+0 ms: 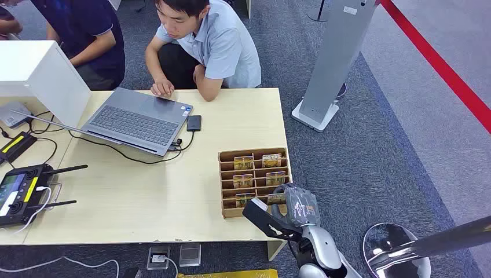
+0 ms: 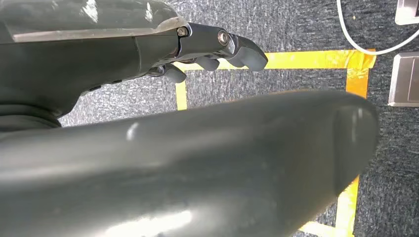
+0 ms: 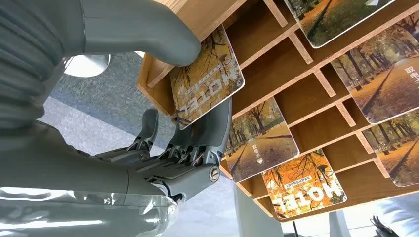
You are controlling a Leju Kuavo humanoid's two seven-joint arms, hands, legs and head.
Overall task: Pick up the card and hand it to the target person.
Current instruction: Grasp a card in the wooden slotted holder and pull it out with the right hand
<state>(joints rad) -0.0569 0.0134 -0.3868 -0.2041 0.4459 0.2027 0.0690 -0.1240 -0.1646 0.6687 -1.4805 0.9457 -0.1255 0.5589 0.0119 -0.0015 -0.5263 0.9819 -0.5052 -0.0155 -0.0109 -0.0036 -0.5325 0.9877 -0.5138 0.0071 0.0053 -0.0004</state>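
The right hand pinches the card between thumb and fingers, in the rack at lower right of the bench.

The right hand has a grey ribbed cover at its wrist and darker fingers; a black block sits at about nine o'clock from it, on the forearm. That forearm is glossy silver with dark joints. In the right wrist view, the thumb is thick, smooth and pale grey, and the fingers are darker grey with round silver screws at their hinges. The left hand shows dark grey fingers with two bright screw heads, below a clear shiny cover. Its thumb is a broad, smooth, dull grey.
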